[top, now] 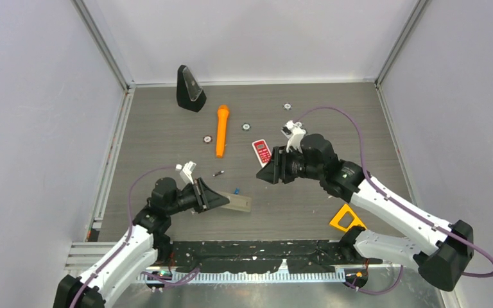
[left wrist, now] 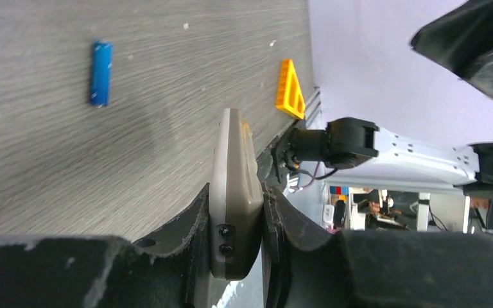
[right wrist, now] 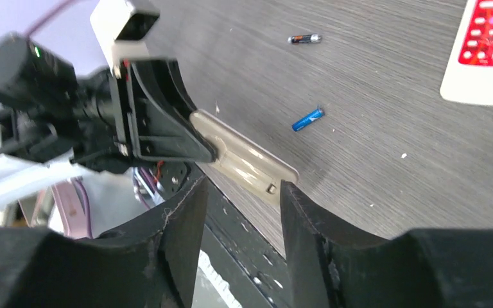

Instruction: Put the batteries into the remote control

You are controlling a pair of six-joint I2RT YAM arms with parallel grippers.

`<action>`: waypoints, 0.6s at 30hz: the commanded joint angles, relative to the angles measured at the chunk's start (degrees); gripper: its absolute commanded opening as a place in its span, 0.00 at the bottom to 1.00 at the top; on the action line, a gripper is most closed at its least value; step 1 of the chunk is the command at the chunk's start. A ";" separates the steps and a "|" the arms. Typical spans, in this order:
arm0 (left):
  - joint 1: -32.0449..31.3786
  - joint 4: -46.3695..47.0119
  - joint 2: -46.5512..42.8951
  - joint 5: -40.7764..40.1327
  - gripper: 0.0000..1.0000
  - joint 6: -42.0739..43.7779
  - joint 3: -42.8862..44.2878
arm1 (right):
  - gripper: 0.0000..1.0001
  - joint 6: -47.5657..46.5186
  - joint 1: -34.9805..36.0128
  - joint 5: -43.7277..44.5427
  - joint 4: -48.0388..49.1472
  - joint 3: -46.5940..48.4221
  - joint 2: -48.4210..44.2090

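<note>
Holding the grey remote (left wrist: 234, 160) by one end in the left gripper (left wrist: 237, 191), jaws narrow on its two flat faces, body roughly level with the table. Showing a long recess on the upper face, possibly the bay; cannot tell whether open.

Hovering near the remote's free end, on its far side, with the right gripper (right wrist: 241, 196), jaws parted and nothing between them.

Lying loose just beyond the remote's far long edge: the blue battery (left wrist: 101, 72). Farther out on that same side, well apart: the dark battery (right wrist: 304, 39). Beyond both, a red-and-white remote (right wrist: 488, 51) (not the one in hand).

Probably light, hard and smooth, these cells, and apt to roll or squirt out of a pinch near one end. Best taken across the middle of the barrel, fingers square to its length.
</note>
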 commanded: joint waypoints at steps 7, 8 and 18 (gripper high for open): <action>-7.05 21.40 4.58 -18.42 0.00 -11.02 -10.14 | 0.57 16.00 1.67 7.17 15.42 -11.59 5.14; -7.36 21.37 4.89 -19.17 0.00 -10.58 -10.14 | 0.57 16.46 2.29 6.99 17.27 -12.23 6.52; -7.72 17.29 8.17 -22.49 0.00 -4.13 -10.19 | 0.42 20.46 5.72 3.82 25.80 -11.03 18.83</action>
